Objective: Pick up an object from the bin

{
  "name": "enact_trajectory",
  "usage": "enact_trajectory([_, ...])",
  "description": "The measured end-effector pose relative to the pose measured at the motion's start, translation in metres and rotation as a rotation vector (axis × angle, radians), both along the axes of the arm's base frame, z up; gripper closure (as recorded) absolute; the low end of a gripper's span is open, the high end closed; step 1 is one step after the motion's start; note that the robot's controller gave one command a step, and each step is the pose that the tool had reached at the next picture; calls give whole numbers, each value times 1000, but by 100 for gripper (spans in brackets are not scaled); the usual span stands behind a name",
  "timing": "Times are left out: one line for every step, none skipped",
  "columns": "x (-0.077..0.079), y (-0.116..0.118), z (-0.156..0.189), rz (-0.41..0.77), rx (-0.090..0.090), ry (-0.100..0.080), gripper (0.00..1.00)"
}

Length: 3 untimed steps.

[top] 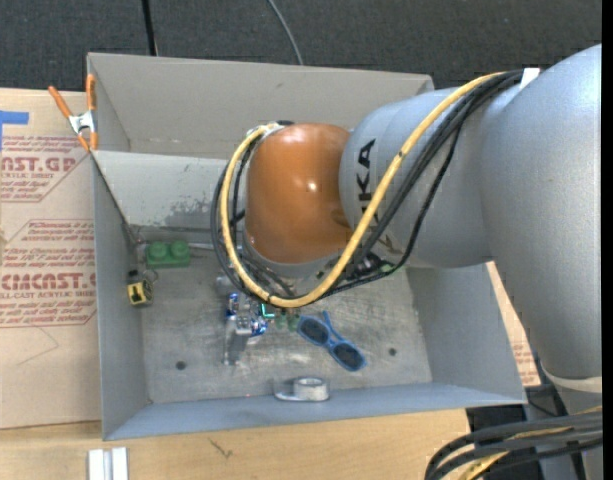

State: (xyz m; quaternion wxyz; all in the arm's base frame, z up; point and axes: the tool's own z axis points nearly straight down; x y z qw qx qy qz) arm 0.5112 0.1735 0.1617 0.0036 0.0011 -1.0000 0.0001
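The gripper (pixel 238 336) sits low over the bin floor (pixel 186 353); released or clenched, I cannot tell. Just beside it, arm-side, lie blue sunglasses (pixel 332 341). Seemingly the approach step: next, centre over them.

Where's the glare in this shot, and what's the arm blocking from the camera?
Camera view: a soft glare patch sits on the orange cover; the arm hides the right back part of the bin floor; the blue sunglasses, green block and grey tape roll lie unobstructed, evenly lit.
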Motion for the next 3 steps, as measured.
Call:
enact_trajectory([20, -50, -74, 184, 8, -21, 0])
enact_trajectory([26, -50, -67, 182, 9, -42, 100])
enact_trajectory([31, -87, 78, 937, 2, -14, 100])
